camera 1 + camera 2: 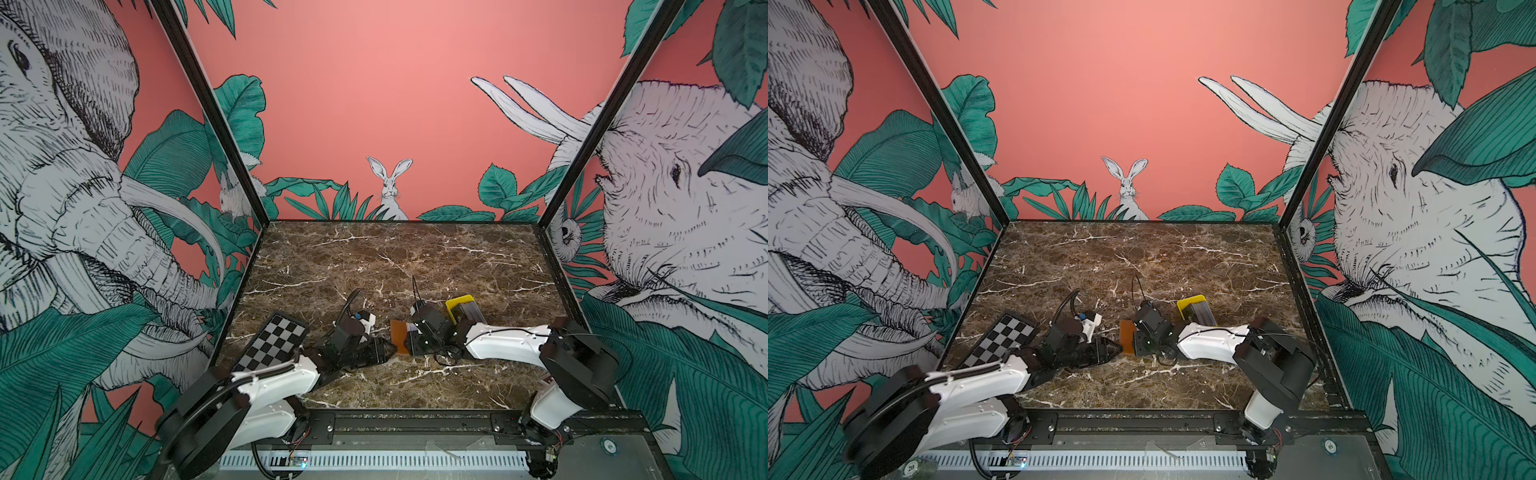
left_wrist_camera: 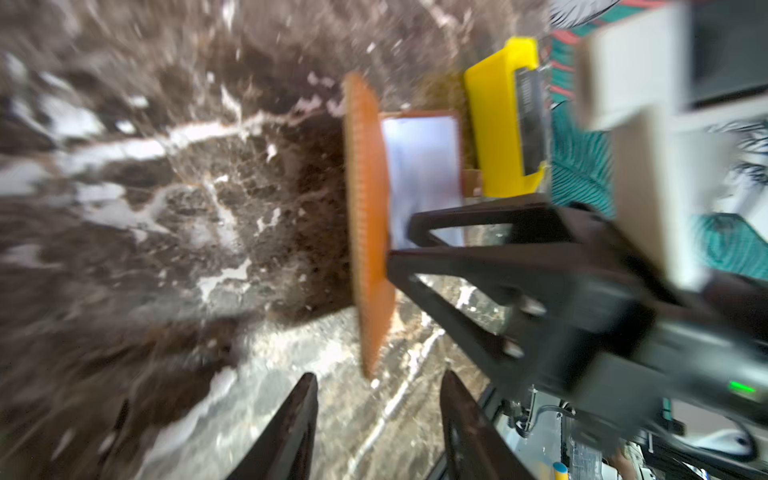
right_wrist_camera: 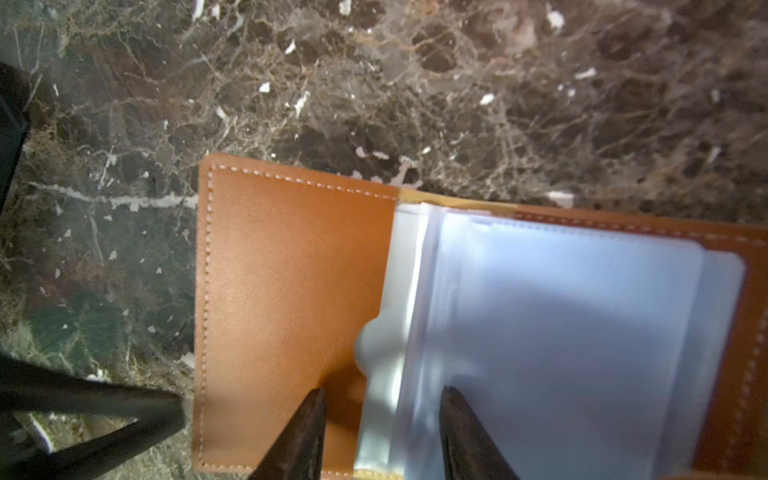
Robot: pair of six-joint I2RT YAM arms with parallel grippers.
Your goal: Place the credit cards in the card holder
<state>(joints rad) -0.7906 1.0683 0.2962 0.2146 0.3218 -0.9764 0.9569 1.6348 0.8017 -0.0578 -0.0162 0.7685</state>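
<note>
The card holder [image 1: 400,337] [image 1: 1126,337] lies open on the marble, tan leather [image 3: 282,311] with clear sleeves [image 3: 561,332] fanned over its other half. My right gripper [image 3: 383,390] [image 1: 410,338] is open right over the fold, one jaw above the leather and one above the sleeves. In the left wrist view one cover leaf [image 2: 368,224] shows edge-on, with the right fingers [image 2: 478,257] resting against it. My left gripper [image 2: 378,376] [image 1: 390,350] is open and empty just short of that leaf's edge. The credit cards [image 1: 469,311] [image 1: 1202,313] [image 2: 530,124] are a dark stack in the yellow tray.
The yellow tray [image 1: 459,300] [image 1: 1190,301] [image 2: 494,124] stands just behind the right wrist. A black-and-white checkerboard [image 1: 274,340] [image 1: 1005,338] lies at the left by the left arm. Printed walls close in the table on three sides.
</note>
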